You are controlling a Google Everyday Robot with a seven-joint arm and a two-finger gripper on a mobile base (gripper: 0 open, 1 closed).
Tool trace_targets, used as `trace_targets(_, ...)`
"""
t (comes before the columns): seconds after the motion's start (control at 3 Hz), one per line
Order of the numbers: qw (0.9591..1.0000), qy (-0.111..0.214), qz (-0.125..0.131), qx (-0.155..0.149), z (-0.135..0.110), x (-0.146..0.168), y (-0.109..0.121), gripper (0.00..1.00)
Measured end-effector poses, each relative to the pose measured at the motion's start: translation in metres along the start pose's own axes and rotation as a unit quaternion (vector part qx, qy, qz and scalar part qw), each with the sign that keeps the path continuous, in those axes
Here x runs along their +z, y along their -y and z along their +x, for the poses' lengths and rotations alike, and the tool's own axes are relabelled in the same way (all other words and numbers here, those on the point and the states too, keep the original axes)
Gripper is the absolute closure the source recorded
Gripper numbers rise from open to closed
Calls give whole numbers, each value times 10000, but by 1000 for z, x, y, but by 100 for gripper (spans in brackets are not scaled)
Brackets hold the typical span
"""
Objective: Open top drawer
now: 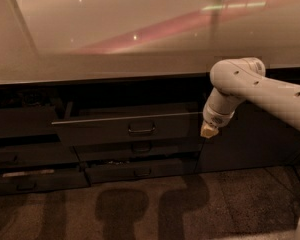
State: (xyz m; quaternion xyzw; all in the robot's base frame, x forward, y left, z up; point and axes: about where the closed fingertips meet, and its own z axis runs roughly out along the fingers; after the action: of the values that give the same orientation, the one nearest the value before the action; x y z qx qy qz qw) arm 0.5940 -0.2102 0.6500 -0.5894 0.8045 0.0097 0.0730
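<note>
We are hanging our gripper (209, 130) tip-down just beside the right end of the top drawer (100, 133), and we cannot tell whether it is open or closed. The drawer is standing out from under the countertop (140, 44), its handle (141, 129) well to the gripper's left and untouched, so we are judging the pull largely done.

One camera looks down from high up, quite near, at the counter top (140, 39) and the top drawer (100, 131) below it. The gripper (209, 130) hangs at the right, just beside that drawer.
</note>
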Motion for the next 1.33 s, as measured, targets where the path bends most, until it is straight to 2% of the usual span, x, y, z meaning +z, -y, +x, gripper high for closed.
trace_targets(0.33,10000,0,0,0,0,0,0,11)
trace_targets(0.67,10000,0,-1,1,0,0,0,0)
trace_targets(1.0,9999,10,-108,69,-1,1,6,0)
trace_targets(1.33,9999,6,44,137,-13,-25,14,0)
